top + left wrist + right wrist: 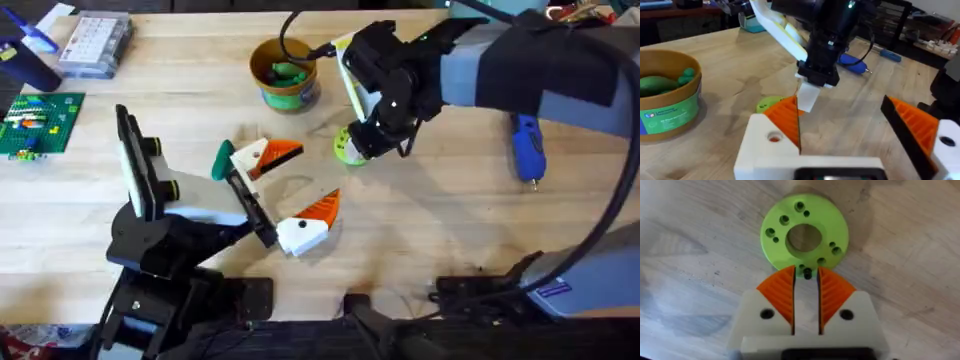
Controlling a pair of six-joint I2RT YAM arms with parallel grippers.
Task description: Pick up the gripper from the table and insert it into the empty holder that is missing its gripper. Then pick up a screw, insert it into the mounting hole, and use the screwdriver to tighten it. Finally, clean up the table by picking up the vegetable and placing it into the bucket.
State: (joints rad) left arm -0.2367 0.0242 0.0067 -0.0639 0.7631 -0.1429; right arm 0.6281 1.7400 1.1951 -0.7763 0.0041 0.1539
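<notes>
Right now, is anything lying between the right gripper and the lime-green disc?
Nothing. In the right wrist view the right gripper sits right at the rim of the disc, and only bare table surrounds them.

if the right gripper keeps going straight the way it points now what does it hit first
Most likely the lime-green disc. The right gripper points down at it, fingertips nearly closed at its near edge, with only the table underneath. Whether they already touch is unclear.

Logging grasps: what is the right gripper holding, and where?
The right gripper holds nothing; it is at the outer rim of the lime-green disc, fingers nearly closed.
</notes>
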